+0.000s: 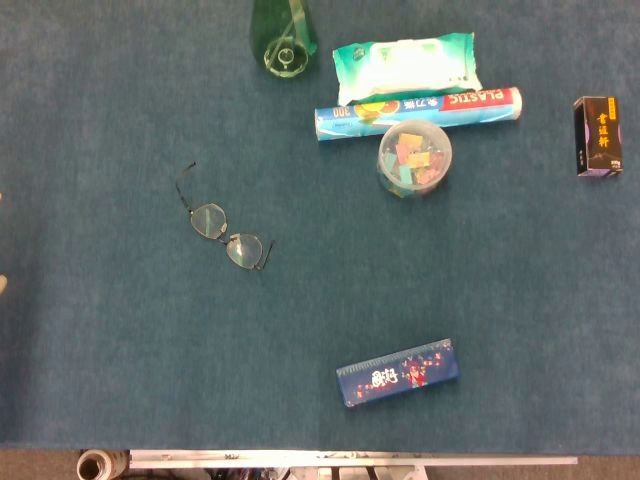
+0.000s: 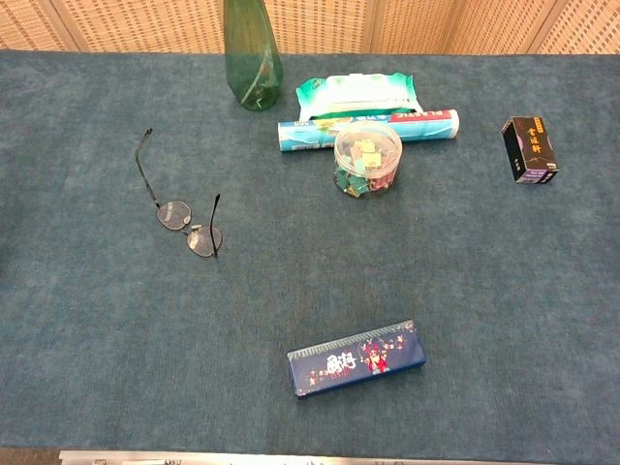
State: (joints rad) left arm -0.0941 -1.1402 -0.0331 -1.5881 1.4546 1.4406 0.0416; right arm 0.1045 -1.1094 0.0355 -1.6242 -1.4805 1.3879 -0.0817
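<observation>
Overhead, green bottle (image 1: 284,38) cut off (top edge); glasses (image 1: 222,226) faint

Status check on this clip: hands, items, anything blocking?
Both hands out of view. Glasses lie open, untouched. Blue pencil box sits apart, near the front edge. Nothing crowding either.
</observation>
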